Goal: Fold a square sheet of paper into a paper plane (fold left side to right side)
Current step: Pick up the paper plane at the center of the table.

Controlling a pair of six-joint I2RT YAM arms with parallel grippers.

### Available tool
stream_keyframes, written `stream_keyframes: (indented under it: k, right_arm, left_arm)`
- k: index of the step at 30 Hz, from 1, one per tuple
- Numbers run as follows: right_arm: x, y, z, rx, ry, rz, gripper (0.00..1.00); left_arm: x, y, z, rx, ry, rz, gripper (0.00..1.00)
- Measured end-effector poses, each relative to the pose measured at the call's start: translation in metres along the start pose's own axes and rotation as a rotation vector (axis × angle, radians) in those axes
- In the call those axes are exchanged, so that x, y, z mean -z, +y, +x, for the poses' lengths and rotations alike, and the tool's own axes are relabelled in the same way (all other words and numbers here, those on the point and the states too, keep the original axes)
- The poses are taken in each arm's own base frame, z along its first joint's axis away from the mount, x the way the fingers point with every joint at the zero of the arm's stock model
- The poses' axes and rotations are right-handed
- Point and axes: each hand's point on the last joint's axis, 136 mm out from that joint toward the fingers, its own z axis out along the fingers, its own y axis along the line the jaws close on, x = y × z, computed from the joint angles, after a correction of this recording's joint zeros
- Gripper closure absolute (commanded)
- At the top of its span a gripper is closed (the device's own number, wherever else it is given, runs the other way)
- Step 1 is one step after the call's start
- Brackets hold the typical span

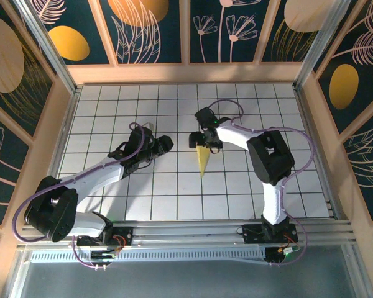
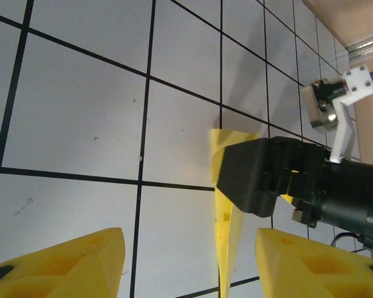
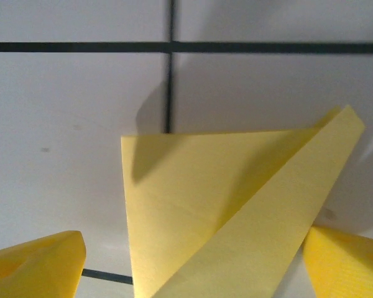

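My right claw [image 3: 189, 264] is wide apart, with one finger on each side of the paper plane [image 3: 224, 186]. It is not pinching it. The claw hides part of the plane's wide end. There is one plane, on the tiled table [image 1: 174, 198]. My left claw [image 2: 189, 261] is apart too, and empty.

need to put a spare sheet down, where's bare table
Free: far tile rows under the back wall; near tile rows between paper plane tip and front rail. Crowded: mid-table, where left gripper and right gripper cluster by the plane.
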Motion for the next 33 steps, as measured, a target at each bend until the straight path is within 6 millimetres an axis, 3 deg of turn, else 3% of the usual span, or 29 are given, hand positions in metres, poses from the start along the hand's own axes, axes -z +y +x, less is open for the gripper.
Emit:
stream_keyframes:
  k: [6, 13, 21, 27, 33]
  right_arm:
    - [0.002, 0.026, 0.000, 0.099, -0.015, 0.002, 0.15]
    - [0.007, 0.009, 0.010, 0.099, 0.016, 0.102, 0.24]
    - [0.011, 0.017, 0.024, 0.130, 0.032, 0.133, 0.32]
    - [0.012, 0.011, 0.025, 0.128, 0.034, 0.167, 0.50]
    - [0.013, 0.004, 0.028, 0.135, 0.041, 0.203, 0.83]
  left_arm:
    - [0.006, -0.001, -0.006, -0.002, -0.029, -0.004, 0.42]
    - [0.009, 0.005, -0.007, -0.002, -0.044, -0.029, 0.41]
    - [0.009, 0.007, -0.005, -0.003, -0.038, -0.038, 0.40]
    - [0.009, 0.008, -0.006, -0.003, -0.041, -0.041, 0.39]
    - [0.009, 0.011, -0.006, -0.004, -0.046, -0.056, 0.33]
